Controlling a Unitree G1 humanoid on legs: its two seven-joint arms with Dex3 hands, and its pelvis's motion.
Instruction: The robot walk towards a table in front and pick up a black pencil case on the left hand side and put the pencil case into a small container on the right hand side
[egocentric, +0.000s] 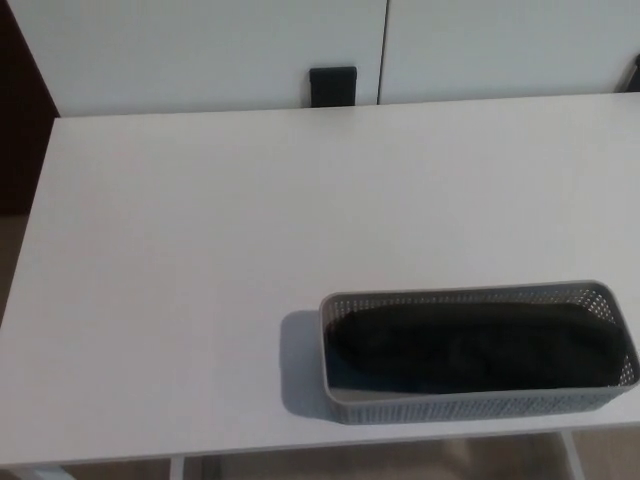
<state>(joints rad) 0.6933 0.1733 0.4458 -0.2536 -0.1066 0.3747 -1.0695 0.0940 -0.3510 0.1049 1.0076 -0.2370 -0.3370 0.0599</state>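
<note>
The black pencil case lies lengthwise inside the small grey mesh container, filling most of it. The container stands near the front edge of the white table, on the right side. Neither of my hands shows in the head view.
A white wall panel runs behind the table, with a small black block at its base just past the far edge. A dark surface shows beyond the table's left edge. The table's front edge runs just below the container.
</note>
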